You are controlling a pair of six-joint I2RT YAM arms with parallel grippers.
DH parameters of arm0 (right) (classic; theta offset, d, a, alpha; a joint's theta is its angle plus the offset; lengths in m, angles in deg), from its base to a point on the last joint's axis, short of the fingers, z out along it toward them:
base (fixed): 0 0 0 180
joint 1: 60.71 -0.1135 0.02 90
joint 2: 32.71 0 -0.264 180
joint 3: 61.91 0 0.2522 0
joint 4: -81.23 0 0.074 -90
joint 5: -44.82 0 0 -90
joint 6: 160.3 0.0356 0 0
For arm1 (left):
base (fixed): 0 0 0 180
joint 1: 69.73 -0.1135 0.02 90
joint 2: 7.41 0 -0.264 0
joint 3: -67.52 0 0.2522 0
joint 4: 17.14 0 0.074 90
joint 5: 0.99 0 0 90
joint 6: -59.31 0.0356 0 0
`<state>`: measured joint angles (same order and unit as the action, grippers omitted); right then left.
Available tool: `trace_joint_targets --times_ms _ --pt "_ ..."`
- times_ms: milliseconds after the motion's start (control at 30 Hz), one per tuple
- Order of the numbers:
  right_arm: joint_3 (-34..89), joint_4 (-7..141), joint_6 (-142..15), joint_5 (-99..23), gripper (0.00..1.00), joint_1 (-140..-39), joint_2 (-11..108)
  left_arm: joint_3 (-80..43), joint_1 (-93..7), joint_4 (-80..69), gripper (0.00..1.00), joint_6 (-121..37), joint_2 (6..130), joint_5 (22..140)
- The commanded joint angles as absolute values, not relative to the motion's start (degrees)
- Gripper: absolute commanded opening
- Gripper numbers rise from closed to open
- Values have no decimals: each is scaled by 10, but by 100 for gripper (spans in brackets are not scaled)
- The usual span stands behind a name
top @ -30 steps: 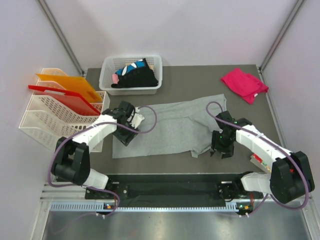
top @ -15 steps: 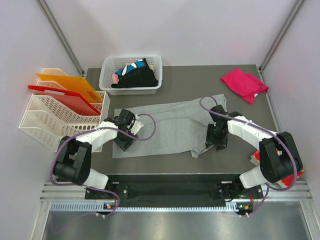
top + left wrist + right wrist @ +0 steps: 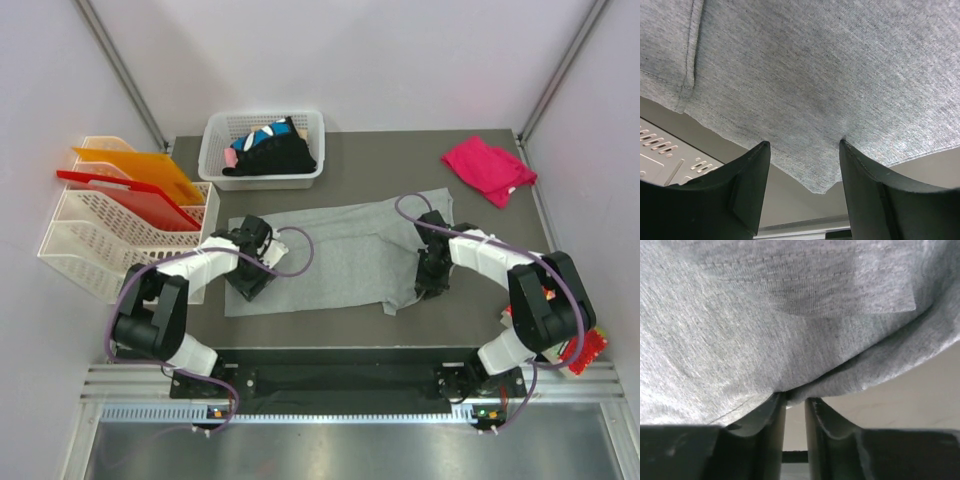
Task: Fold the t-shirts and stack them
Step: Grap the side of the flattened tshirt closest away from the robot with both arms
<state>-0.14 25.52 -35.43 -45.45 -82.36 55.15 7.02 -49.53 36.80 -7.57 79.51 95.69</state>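
Observation:
The large light grey t-shirt (image 3: 340, 255) lies spread flat in the middle of the table. My left gripper (image 3: 245, 287) is open, with its fingertips resting on the shirt's lower left part (image 3: 805, 90), near a corner of the hem. My right gripper (image 3: 429, 286) is at the shirt's lower right edge, its jaws almost together on a fold of grey cloth (image 3: 800, 340). The magenta-pink t-shirt (image 3: 490, 168) lies crumpled at the far right corner. Black t-shirts with blue-white patches (image 3: 272, 152) fill the white basket (image 3: 214, 152).
A white file rack (image 3: 85, 245) with an orange folder (image 3: 135, 165) and a red folder (image 3: 130, 195) stands at the left edge. A red snack packet (image 3: 586, 350) lies at the near right, beside my right arm.
My right gripper moved down and left onto the shirt's lower right edge and closed on the cloth. My left gripper came down onto the shirt's left part. The red packet now shows.

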Motion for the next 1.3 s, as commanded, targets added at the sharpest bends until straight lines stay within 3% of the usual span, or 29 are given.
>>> trace_joint_targets --times_ms 0,100,433,733,900,1000,1167,1267 --pt "-3 276 -345 -461 12 -829 556 95 -508 262 63 -69 838 957" --pt "6 248 -350 -470 4 -829 533 91 -512 264 63 -64 837 955" --pt "21 61 -351 -528 5 -822 406 88 -518 269 63 -60 833 955" --pt "14 -41 -329 -571 21 -790 324 67 -522 285 63 -54 819 956" --pt "32 -32 -327 -549 24 -774 333 65 -522 297 63 -44 802 963" --pt "41 -5 -320 -501 39 -776 333 68 -522 300 63 -39 791 966" --pt "31 32 -307 -435 56 -808 321 70 -524 301 63 -37 785 967" --pt "11 45 -295 -414 57 -836 320 65 -525 300 63 -41 787 964"
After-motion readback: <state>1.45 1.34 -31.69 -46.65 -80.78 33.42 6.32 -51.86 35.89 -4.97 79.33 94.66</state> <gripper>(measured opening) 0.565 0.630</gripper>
